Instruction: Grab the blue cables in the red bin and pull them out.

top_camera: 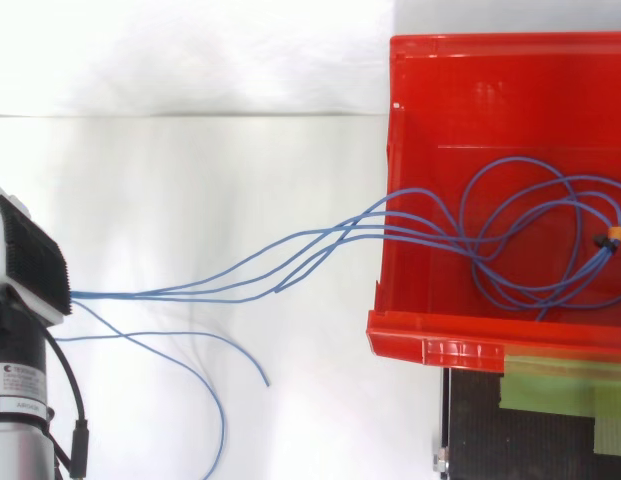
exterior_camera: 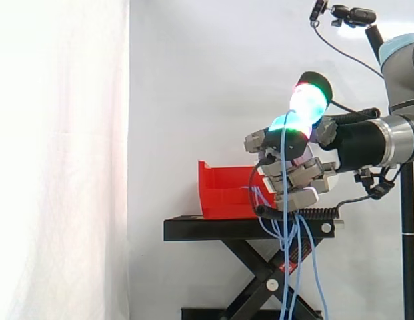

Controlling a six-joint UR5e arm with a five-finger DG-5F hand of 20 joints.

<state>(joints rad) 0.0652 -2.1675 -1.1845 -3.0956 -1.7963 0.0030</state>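
Note:
The red bin stands on a black stand. My hand hovers just right of the bin's front, above the stand's right end. Its fingers are curled shut on the blue cables, whose loose ends hang past the stand toward the floor. From above, the cables stretch in several strands from the left edge, across the bin's left wall, into loops that still lie on the bin floor. An orange tie binds them at the far right.
A white curtain hangs at the left. The stand is a black scissor lift. Green tape lies on the stand's top below the bin. A camera mount sits on a pole at the upper right.

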